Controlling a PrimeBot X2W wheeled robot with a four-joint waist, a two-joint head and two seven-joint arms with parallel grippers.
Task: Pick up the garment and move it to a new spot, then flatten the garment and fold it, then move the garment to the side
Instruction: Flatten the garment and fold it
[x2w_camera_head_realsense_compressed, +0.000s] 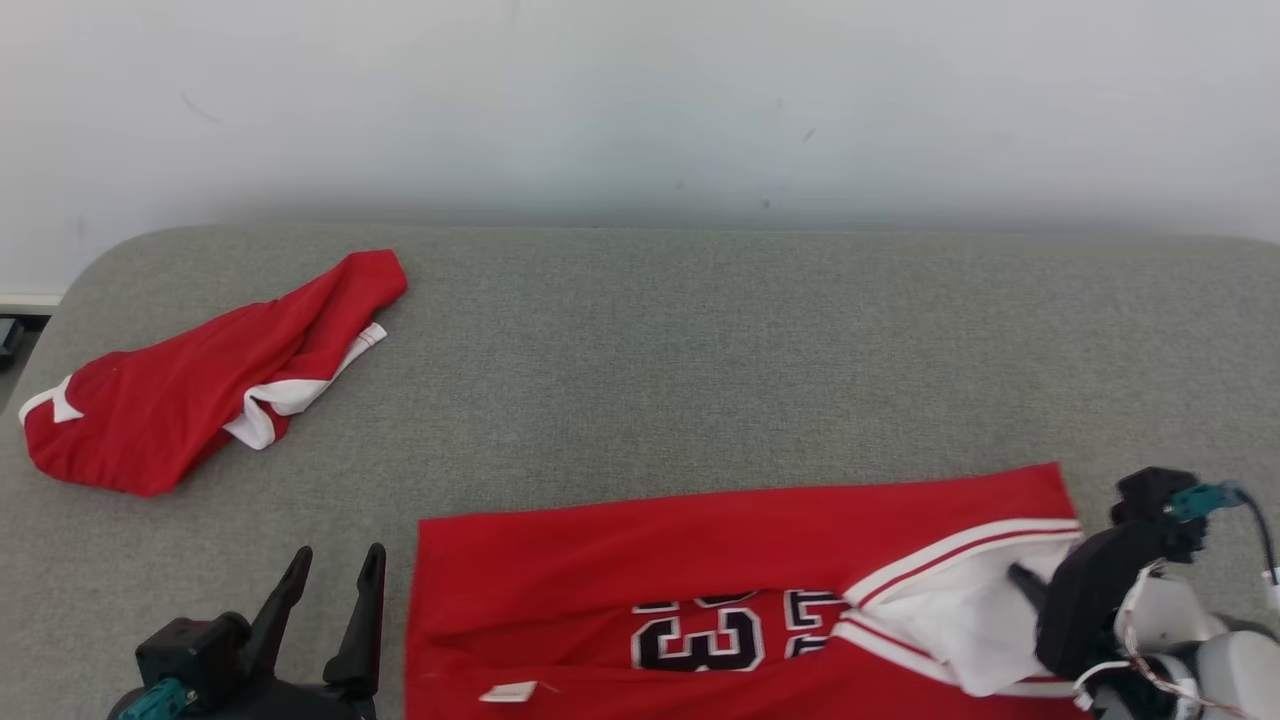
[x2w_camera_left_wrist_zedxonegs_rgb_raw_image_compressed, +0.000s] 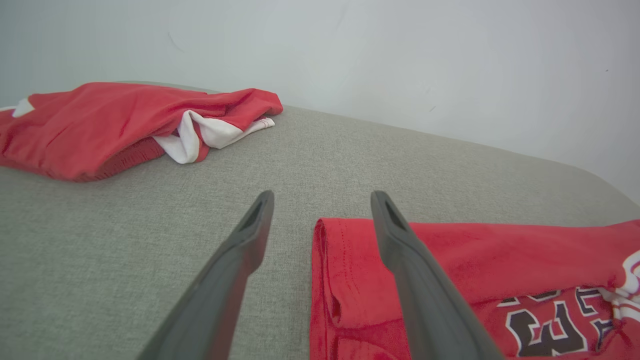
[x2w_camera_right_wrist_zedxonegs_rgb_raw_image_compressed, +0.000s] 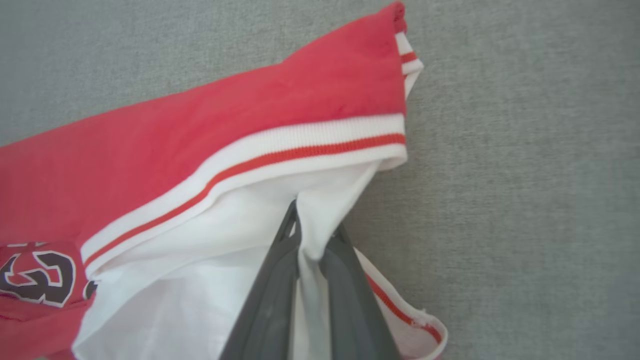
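The garment (x2w_camera_head_realsense_compressed: 700, 560), a red jersey with white trim and a black number, lies spread near the front edge of the grey padded surface (x2w_camera_head_realsense_compressed: 700, 350). My right gripper (x2w_camera_head_realsense_compressed: 1025, 585) is at its right end, shut on a pinch of the white inner fabric (x2w_camera_right_wrist_zedxonegs_rgb_raw_image_compressed: 310, 210), which bunches between the fingers (x2w_camera_right_wrist_zedxonegs_rgb_raw_image_compressed: 280, 280). My left gripper (x2w_camera_head_realsense_compressed: 338, 560) stands open at the lower left, just beside the garment's left hem (x2w_camera_left_wrist_zedxonegs_rgb_raw_image_compressed: 330, 260). Nothing is between its fingers (x2w_camera_left_wrist_zedxonegs_rgb_raw_image_compressed: 250, 240).
A second red and white garment (x2w_camera_head_realsense_compressed: 200, 380) lies crumpled at the far left of the surface, also seen in the left wrist view (x2w_camera_left_wrist_zedxonegs_rgb_raw_image_compressed: 115, 120). A pale wall (x2w_camera_head_realsense_compressed: 640, 100) stands behind the surface. The surface's rounded left corner (x2w_camera_head_realsense_compressed: 90, 270) drops off.
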